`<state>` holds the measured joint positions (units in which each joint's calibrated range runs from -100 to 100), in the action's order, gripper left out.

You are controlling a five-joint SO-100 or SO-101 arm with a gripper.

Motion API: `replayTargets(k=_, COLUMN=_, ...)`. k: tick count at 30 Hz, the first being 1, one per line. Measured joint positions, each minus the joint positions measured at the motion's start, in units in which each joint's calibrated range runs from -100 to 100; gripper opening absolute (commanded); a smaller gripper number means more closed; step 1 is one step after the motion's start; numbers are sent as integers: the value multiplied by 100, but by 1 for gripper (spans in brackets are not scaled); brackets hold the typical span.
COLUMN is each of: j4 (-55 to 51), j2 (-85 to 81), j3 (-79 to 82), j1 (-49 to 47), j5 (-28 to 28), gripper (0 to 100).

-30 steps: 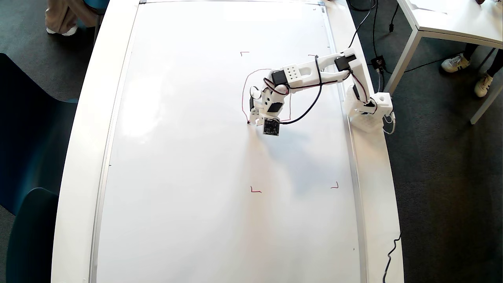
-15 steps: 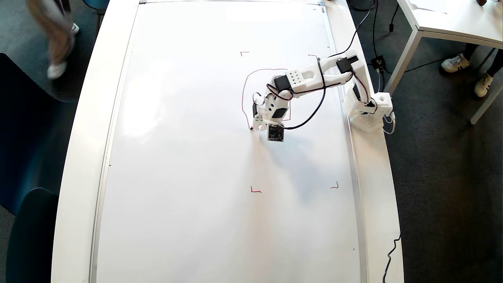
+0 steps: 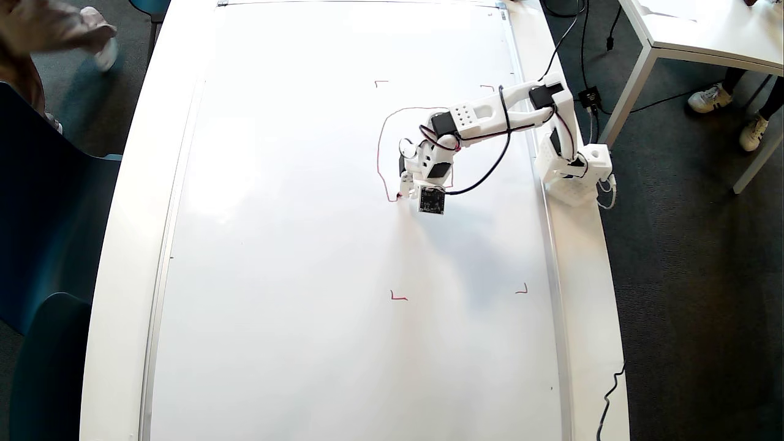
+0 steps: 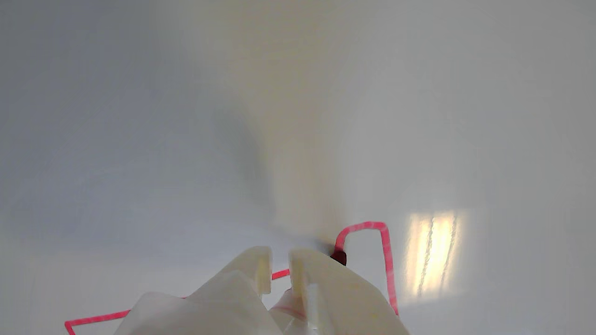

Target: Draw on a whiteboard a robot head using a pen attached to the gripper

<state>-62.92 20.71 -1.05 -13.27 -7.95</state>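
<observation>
The whiteboard (image 3: 306,245) fills the table; its glossy surface fills the wrist view (image 4: 186,116). A thin red line of the robot head (image 3: 379,150) runs from the top, down the left side, to a lower left corner; the arm covers the rest, and no inner squares show. The gripper (image 3: 411,184) hangs over that lower left corner, shut on the pen (image 3: 402,187), whose tip touches the board at the line's end. In the wrist view the gripper (image 4: 279,272) enters from the bottom, with the pen's dark red tip (image 4: 339,257) on the red line (image 4: 385,260).
Four small red corner marks (image 3: 398,297) frame the drawing area. The arm's white base (image 3: 572,174) stands on the table rim at the right, with black cables. A person's hand (image 3: 61,30) is at top left, blue chairs (image 3: 49,202) on the left, another table (image 3: 704,30) at top right.
</observation>
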Motion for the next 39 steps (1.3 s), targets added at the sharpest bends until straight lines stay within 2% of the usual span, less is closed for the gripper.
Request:
replayTargets(k=12, j4=59, j2=-364, j3=521, j1=68, j5=0, gripper=1)
replayTargets(k=39, j4=-8, j2=-923, j3=37, j1=332, j5=-143, gripper=1)
